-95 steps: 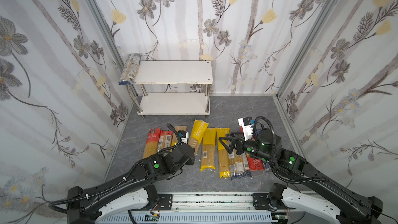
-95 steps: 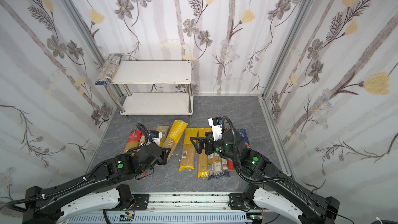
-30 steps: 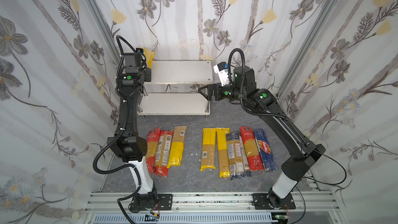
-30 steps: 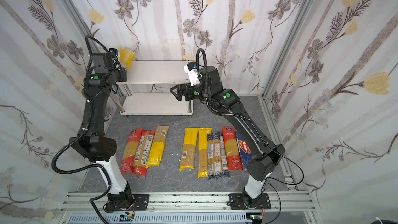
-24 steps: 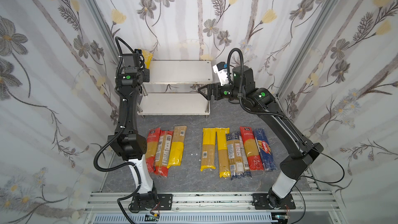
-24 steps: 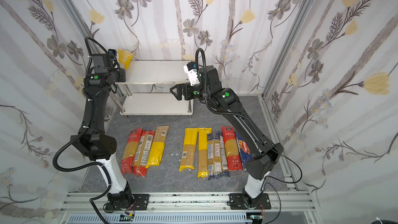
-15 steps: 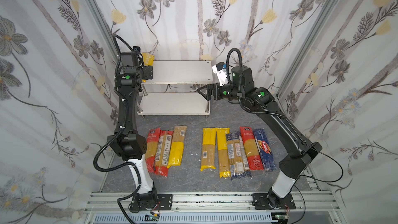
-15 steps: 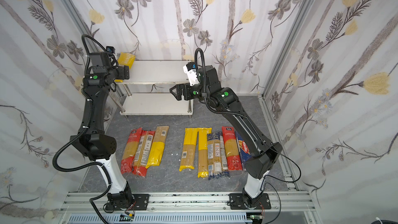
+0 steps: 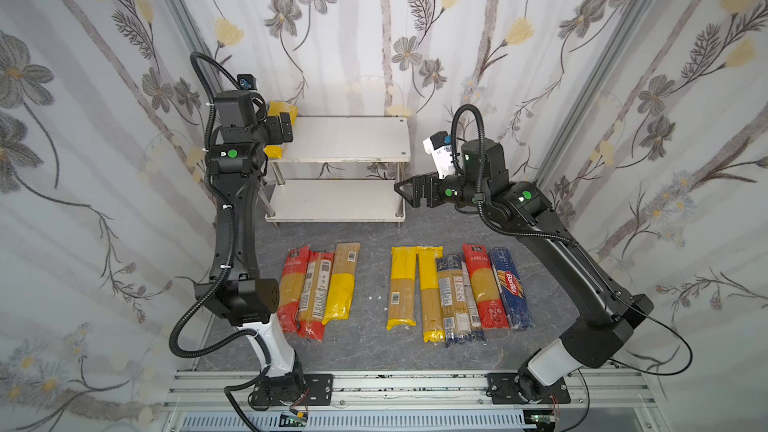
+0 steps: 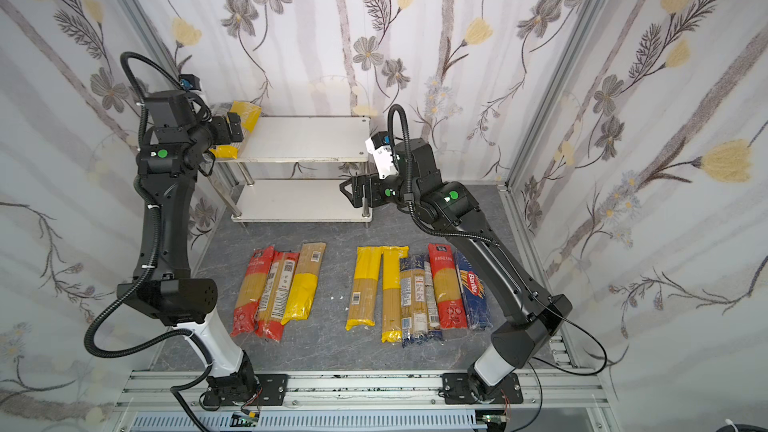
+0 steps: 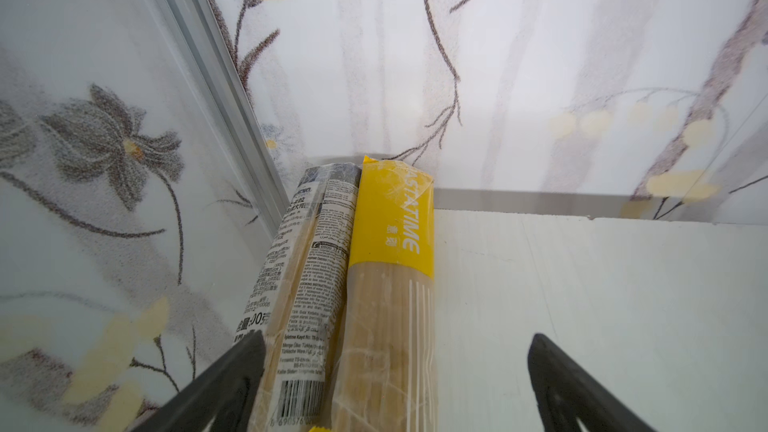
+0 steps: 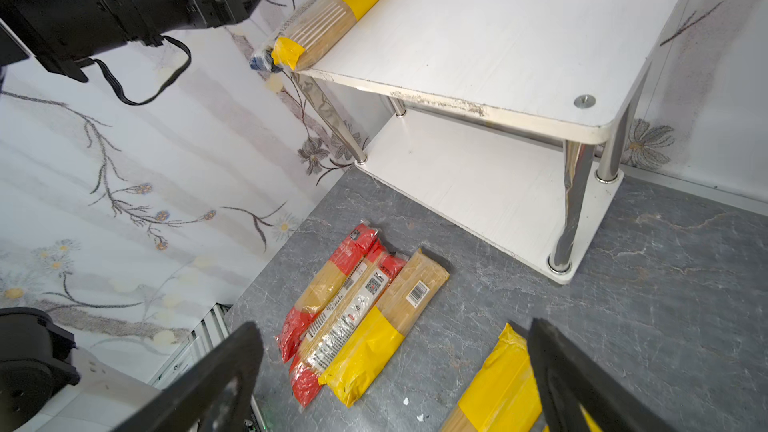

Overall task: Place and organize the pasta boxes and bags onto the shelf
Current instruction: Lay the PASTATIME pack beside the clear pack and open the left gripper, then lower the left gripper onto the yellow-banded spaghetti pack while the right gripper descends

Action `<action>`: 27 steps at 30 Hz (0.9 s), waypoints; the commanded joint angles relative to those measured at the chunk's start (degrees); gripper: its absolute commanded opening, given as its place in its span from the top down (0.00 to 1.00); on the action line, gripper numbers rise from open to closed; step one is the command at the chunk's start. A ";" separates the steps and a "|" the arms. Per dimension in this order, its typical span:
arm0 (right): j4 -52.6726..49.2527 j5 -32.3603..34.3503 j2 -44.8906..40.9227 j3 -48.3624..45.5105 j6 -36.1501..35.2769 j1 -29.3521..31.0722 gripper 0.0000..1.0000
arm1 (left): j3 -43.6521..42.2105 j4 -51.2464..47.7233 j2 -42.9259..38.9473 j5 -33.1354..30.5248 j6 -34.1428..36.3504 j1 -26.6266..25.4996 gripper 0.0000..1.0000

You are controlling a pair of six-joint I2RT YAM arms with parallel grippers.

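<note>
**Spotter:** Where's your left tool (image 11: 394, 367)?

**Me:** Up at the top board of the two-tier white shelf with chrome posts (image 9: 345, 140). Its jaws are wide apart above the yellow-ended clear spaghetti bag (image 11: 390, 243), gripping nothing. That bag lies flat, front to back, snug against a dark-ended clear spaghetti bag (image 11: 316, 251) at the board's left edge.

**Spotter:** Why so far left?

**Me:** I'd say to fill from one side. Each pack then has a neighbour to line up against, and the rest of the board is free.

**Spotter:** And the right tool (image 12: 392, 347)?

**Me:** Jaws spread, empty, parked beside the shelf's right posts. I reckon that puts it clear of the left arm.

**Spotter:** What remains?

**Me:** Most of it. On the grey marbled desk (image 9: 374, 351) there's a cluster of three red- and yellow-ended packs (image 9: 316, 284), then a longer row ending in the dark blue Barilla pack (image 9: 511, 284). The lower board is bare. Next I'd move the left tool away, now that its fingers are clear of the bag.
</note>
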 commanded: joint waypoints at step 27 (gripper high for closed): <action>17.61 9.62 -30.73 -46.15 7.54 4.37 0.00 | -88.20 23.90 -47.55 -21.31 -32.71 -36.27 0.00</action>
